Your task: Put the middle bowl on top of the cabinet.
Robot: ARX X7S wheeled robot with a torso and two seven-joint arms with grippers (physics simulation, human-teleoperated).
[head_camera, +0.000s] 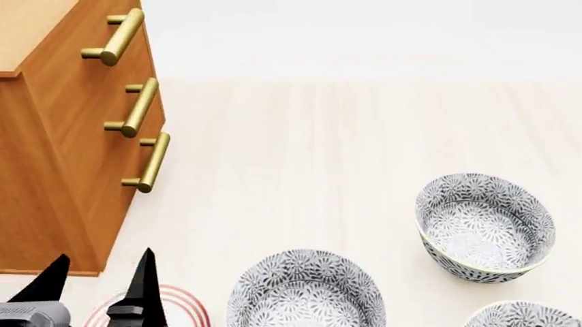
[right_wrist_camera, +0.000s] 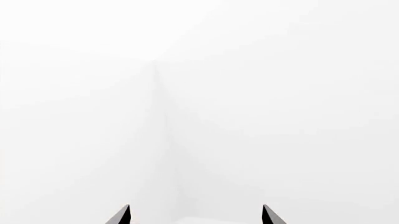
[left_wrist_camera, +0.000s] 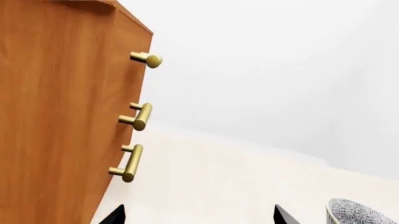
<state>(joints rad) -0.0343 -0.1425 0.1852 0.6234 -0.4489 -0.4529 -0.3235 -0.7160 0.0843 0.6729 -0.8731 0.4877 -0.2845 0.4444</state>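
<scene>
Middle bowl (head_camera: pixel 307 293): stood upright on the worktop (head_camera: pixel 328 150) at the near edge of the head view, grey-and-white floral inside and out, partly cut off by the frame; nothing held or touched it.
Other bowls: one (head_camera: pixel 484 226) sat farther back and to the right, well apart from the cabinet; a third (head_camera: pixel 523 315) showed only as a rim at the near right corner.
Cabinet (head_camera: pixel 64 170): orange-brown, at the far left, its lighter wood top (head_camera: pixel 27 30) bare where it showed; three brass bar handles (head_camera: pixel 136 107) lined its front.
Plate (head_camera: pixel 182 303): white with red rings, just left of the middle bowl, partly hidden behind the left gripper.
Left gripper (head_camera: pixel 98 281): low beside the cabinet's near corner, above the plate; jaws apart, holding nothing. Its wrist view showed the cabinet side, the handles and a bowl's edge (left_wrist_camera: pixel 358 212).
Right gripper (right_wrist_camera: pixel 196 214): seen only in its wrist view, facing blank white; jaws apart and empty.
</scene>
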